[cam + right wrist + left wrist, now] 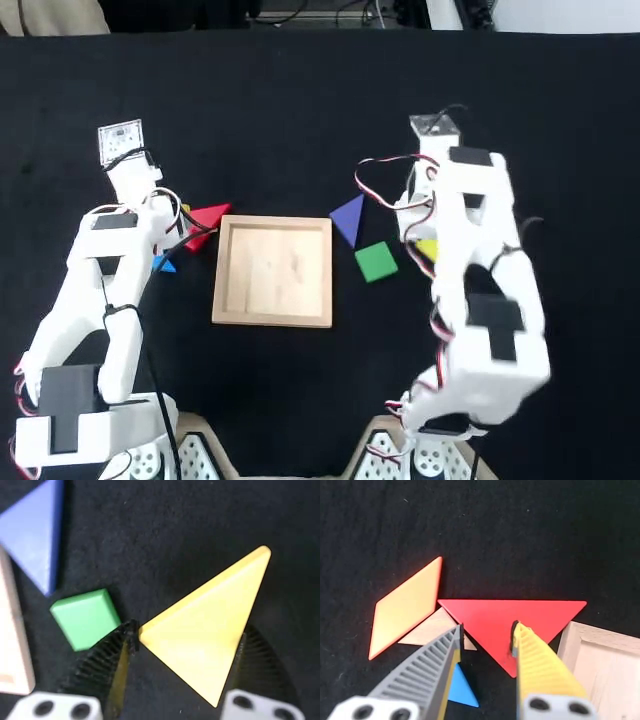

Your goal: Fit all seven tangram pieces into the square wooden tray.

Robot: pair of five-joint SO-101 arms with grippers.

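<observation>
Tray: square pale wooden tray point(272, 222) lies flat on the black tabletop point(300, 100), between the two arms; nothing lies inside it.
Left gripper: the left gripper point(487, 630) hangs low over the cluster off the tray's left side, jaws parted, grey finger on one side and yellow finger on the other.
Red piece: flat red triangle point(510, 617) lies on the tabletop, its lower point between the parted fingers and one corner near the tray's corner.
Neighbours, left: orange parallelogram point(407, 607) lies beside the flat red triangle; a pale wooden triangle point(430, 630) is tucked between them, partly under the grey finger; a small blue triangle point(461, 687) shows between the fingers, closer to the wrist.
Right gripper: the right gripper point(186, 637) sits off the tray's right side, closed against the flat yellow triangle point(210, 630), one finger at a corner, the other along an edge. Lifted or resting: cannot tell.
Neighbours, right: green square point(85, 617) lies just beside the yellow-striped finger; a violet-blue triangle point(32, 530) lies beyond it, near the tray's edge.
</observation>
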